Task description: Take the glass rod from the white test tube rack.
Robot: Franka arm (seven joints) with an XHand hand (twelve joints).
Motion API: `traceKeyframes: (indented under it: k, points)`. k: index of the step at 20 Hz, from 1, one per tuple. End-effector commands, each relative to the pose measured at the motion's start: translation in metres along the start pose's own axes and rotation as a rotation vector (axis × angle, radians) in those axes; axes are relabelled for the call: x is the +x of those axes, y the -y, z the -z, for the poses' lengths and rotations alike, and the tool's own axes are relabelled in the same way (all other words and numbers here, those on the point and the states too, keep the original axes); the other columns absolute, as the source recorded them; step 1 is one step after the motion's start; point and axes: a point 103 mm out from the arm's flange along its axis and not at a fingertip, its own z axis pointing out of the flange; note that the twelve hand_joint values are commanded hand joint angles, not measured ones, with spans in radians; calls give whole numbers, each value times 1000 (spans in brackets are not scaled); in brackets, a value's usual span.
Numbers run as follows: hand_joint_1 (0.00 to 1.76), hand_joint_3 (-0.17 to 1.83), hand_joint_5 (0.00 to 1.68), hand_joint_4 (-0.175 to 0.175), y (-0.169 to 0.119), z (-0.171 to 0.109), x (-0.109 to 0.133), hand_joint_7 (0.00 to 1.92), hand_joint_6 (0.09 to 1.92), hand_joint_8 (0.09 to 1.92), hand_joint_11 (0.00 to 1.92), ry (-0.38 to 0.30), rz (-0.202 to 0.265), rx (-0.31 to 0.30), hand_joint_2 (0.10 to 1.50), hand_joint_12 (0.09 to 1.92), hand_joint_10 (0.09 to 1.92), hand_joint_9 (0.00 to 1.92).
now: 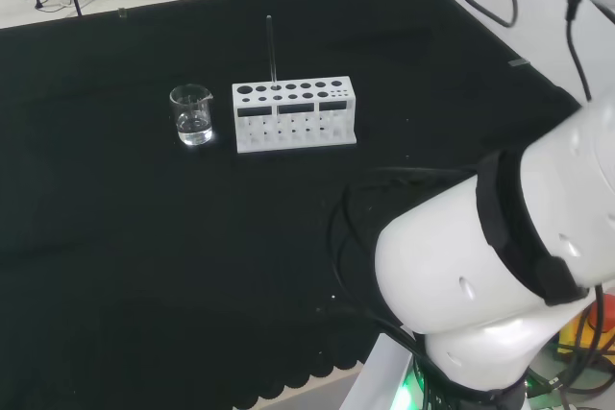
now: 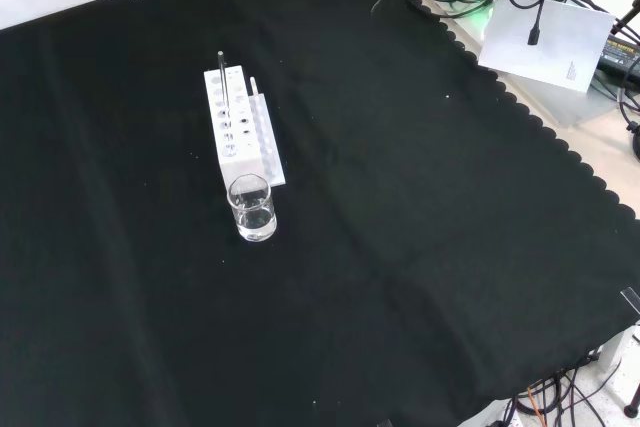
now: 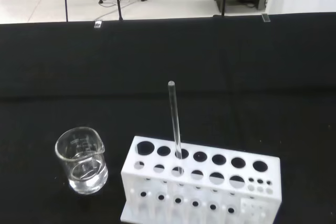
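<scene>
Robot hand's state untellable — glass rod (image 3: 174, 124) stands upright in white rack (image 3: 202, 187).

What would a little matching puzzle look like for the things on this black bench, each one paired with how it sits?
Things:
1. glass rod
2. white test tube rack
3. beaker
4. black cloth

States:
A. covers the bench
B. clear, open-topped, beside the rack
C. stands upright in a hole
D. white block with rows of round holes

Pairs: 1-C, 2-D, 3-B, 4-A
</scene>
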Motion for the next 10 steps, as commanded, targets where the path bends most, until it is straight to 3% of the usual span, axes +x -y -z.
traceKeyframes:
  k: [1,10]
  points:
    - [645,-175,82,-107,-61,-9,-18,0,87,792,0,-6,13,4,1166,1369,893,105]
    - [644,-175,84,-107,-105,-30,-27,9,87,810,0,-12,26,43,1166,1377,895,114]
